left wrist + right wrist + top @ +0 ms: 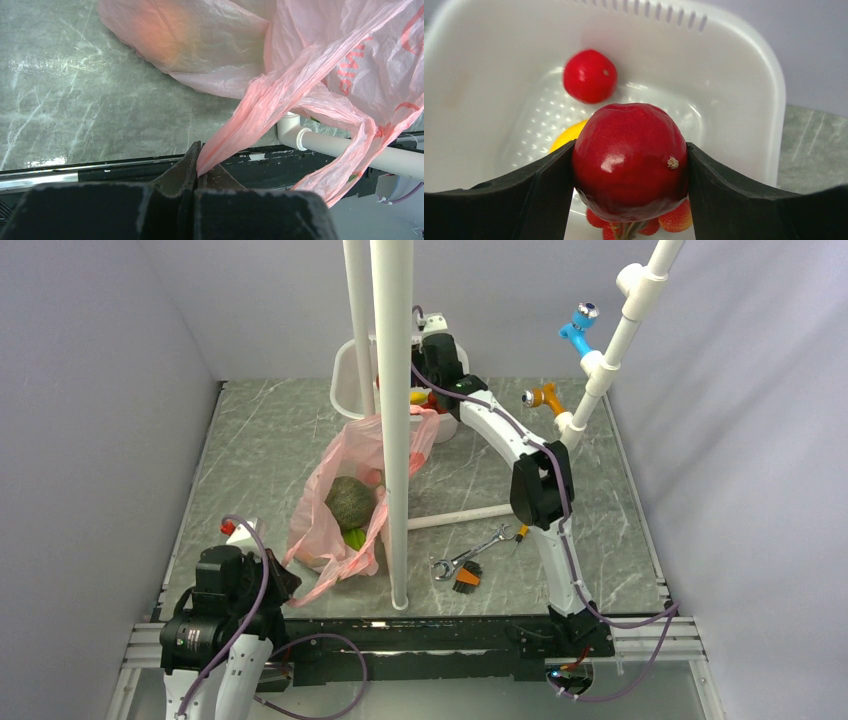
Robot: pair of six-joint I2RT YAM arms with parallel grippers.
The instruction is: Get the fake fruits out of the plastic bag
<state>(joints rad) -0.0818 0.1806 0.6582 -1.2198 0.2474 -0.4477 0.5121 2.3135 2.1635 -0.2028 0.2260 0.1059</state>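
Red fruit [629,160] in right hand [630,152]; bag [320,65] pinched in left hand [198,161]

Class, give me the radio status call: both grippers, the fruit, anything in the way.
Left fingers shut on plastic bag. Right fingers hold red fruit over white tub. Green ball in bag. White pole hides part of bag from above.
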